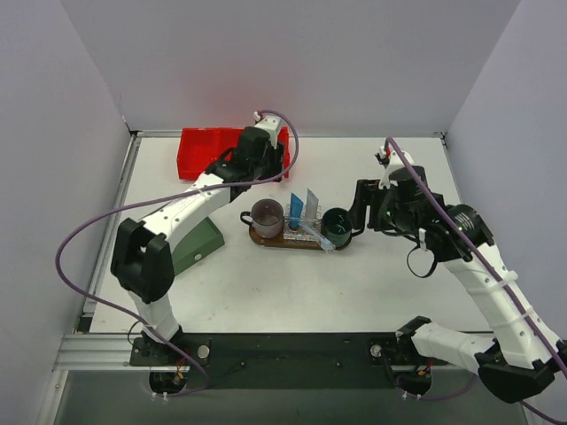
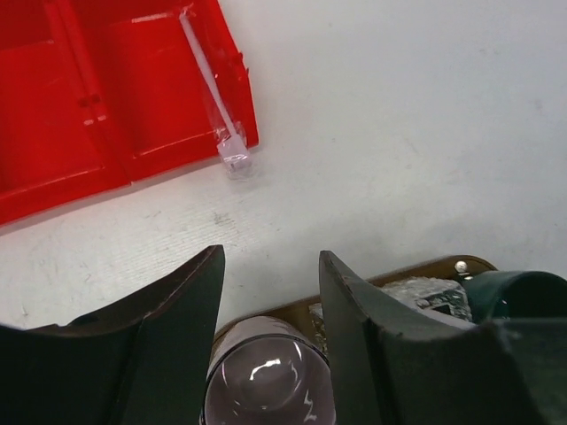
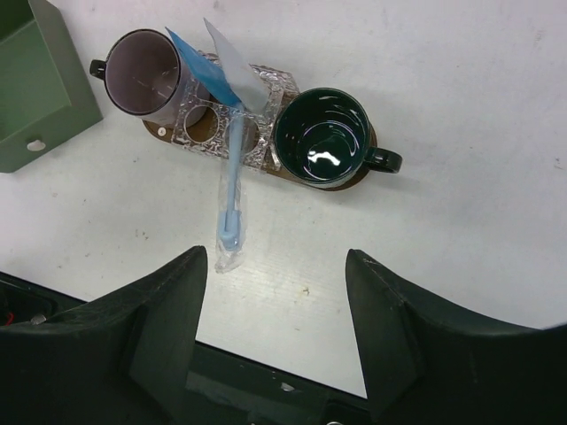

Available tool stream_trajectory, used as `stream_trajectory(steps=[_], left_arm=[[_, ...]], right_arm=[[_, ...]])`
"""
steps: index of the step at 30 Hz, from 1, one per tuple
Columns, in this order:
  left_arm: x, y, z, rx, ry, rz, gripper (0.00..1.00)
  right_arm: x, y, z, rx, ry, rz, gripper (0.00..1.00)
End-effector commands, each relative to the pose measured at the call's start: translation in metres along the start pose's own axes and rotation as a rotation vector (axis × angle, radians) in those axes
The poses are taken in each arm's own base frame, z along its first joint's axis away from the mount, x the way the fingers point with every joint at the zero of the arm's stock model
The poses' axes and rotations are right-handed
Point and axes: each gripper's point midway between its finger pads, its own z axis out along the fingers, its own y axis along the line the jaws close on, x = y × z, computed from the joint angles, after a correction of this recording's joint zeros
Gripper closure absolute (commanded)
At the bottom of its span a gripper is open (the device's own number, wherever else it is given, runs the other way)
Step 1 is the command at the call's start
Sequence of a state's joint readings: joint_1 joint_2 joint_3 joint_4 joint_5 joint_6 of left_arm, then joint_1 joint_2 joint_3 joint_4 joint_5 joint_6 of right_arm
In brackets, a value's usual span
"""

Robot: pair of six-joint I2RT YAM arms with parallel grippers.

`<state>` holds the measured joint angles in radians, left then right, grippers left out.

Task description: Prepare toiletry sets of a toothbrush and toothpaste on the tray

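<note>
we judge the task about half done. the wooden tray [image 3: 158, 128] sits mid-table carrying a translucent purple cup [image 3: 142, 62] at one end and a dark green mug [image 3: 323, 137] at the other. between them a blue toothpaste tube [image 3: 199, 66] and a pale toothpaste tube [image 3: 232, 66] stand tilted. one blue toothbrush [image 3: 232, 190], in a clear sleeve, stands leaning in the holder on the tray with its free end up in the air.

the second toothbrush [image 2: 208, 88] is not yet on the tray. it lies in an end compartment of the red bin [image 2: 115, 106], its wrapped end poking over the bin's near wall and sticking out above the table.

the left gripper [image 2: 270, 266] hovers between the bin and the tray, jaws apart with nothing held. the right gripper [image 3: 275, 266] hangs off the mug end of the tray, jaws also apart and empty.

so the step in hand looks like fetching that last brush, and the left arm is the nearer one. the next move calls for lining the fingers across the thin handle, probably near the overhanging end where the bin wall won't block them, and closing gently. the sleeve looks slippery and the brush is slim.
</note>
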<state>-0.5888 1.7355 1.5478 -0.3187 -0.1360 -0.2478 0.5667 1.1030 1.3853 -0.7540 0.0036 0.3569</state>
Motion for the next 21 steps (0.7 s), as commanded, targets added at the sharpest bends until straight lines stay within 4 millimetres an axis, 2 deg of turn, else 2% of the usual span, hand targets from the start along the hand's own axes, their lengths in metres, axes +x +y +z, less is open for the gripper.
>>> stream_trajectory(steps=[1,2,4,5,6,7,8,16,17,18,21], left_arm=[[0.009,0.006,0.029,-0.035,0.046,-0.068,0.43],[0.023,0.006,0.042,-0.034,0.087,-0.068,0.43],[0.020,0.001,0.052,-0.022,0.095,-0.075,0.43],[0.033,0.002,0.063,-0.025,0.133,-0.070,0.43],[0.035,0.002,0.068,-0.026,0.143,-0.068,0.43],[0.028,0.000,0.071,-0.023,0.133,-0.069,0.43],[0.039,0.003,0.079,-0.035,0.162,-0.072,0.43],[0.049,0.019,0.111,-0.092,0.214,-0.116,0.41],[0.057,0.023,0.115,-0.112,0.238,-0.114,0.40],[0.052,0.024,0.117,-0.120,0.231,-0.117,0.40],[0.058,0.028,0.122,-0.140,0.244,-0.120,0.39]], right_arm=[[-0.001,-0.011,-0.010,0.027,-0.079,0.039,0.41],[-0.001,-0.011,-0.014,0.017,-0.094,0.046,0.41],[0.005,-0.010,-0.014,0.004,-0.088,0.059,0.40],[0.006,-0.010,-0.017,-0.003,-0.098,0.063,0.40],[0.010,-0.012,-0.016,0.000,-0.092,0.071,0.40],[0.011,-0.012,-0.018,-0.001,-0.096,0.069,0.39],[0.013,-0.013,-0.019,-0.001,-0.100,0.074,0.38],[0.020,-0.016,-0.029,-0.014,-0.122,0.091,0.35],[0.020,-0.016,-0.030,-0.016,-0.127,0.092,0.34],[0.021,-0.016,-0.031,-0.016,-0.127,0.092,0.34],[0.023,-0.017,-0.030,-0.014,-0.126,0.095,0.34]])
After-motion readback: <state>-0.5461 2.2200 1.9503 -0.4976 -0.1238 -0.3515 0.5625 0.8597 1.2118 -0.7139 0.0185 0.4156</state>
